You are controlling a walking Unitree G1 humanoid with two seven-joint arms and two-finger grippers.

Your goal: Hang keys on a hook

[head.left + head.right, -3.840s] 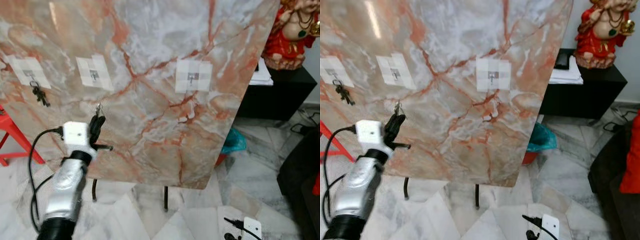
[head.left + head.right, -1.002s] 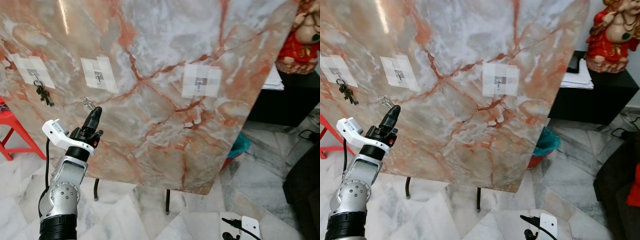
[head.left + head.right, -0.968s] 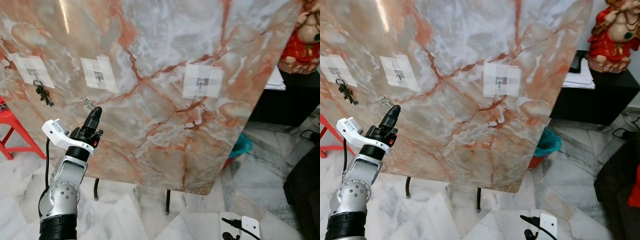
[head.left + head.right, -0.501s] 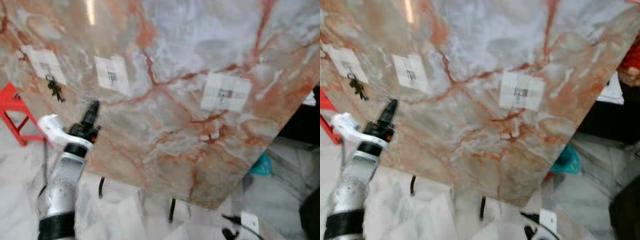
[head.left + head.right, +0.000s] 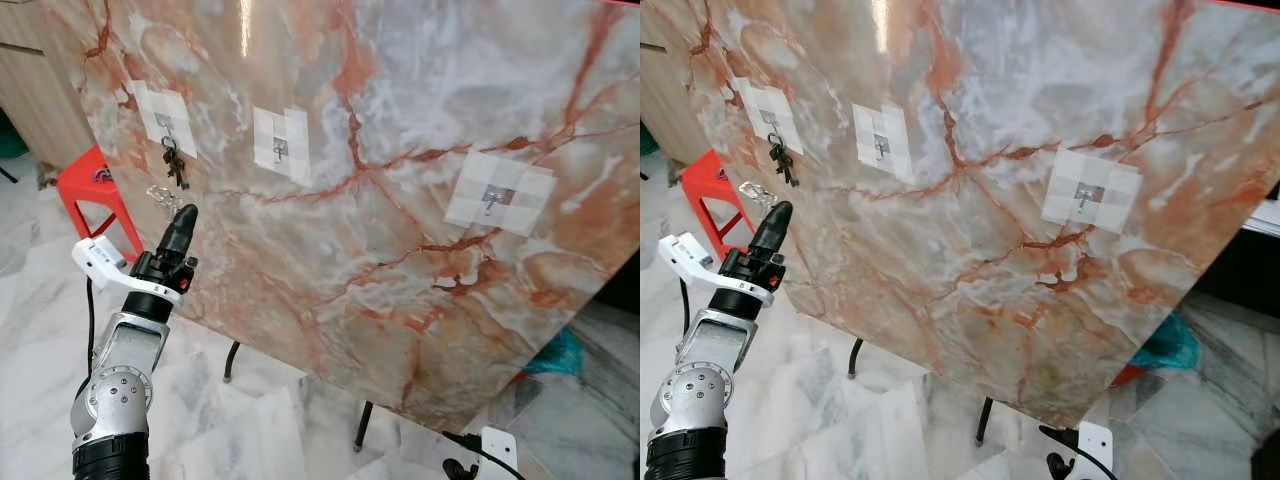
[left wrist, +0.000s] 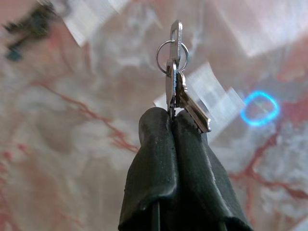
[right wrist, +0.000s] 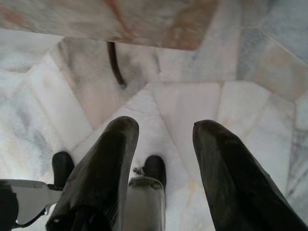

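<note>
Two black fingers of the left claw (image 6: 172, 122) are pinched tight on the keys (image 6: 176, 77), ring poking up free so it can slip over a hook (image 5: 281, 150) on the marble board (image 5: 400, 220), while the right claw (image 7: 163, 159) hangs wide apart over the floor (image 7: 192, 96).

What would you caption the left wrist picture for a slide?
Left hand pinching a small bunch of keys by the blades, ring uppermost, before the blurred marble board.

Left end effector (image 6: 172, 122): black fingers pressed together on silver keys (image 6: 179, 89)
Key ring (image 6: 171, 57): sticks up past the fingertips
Behind: blurred marble slab (image 6: 72, 125), taped white patch (image 6: 211, 103)
</note>
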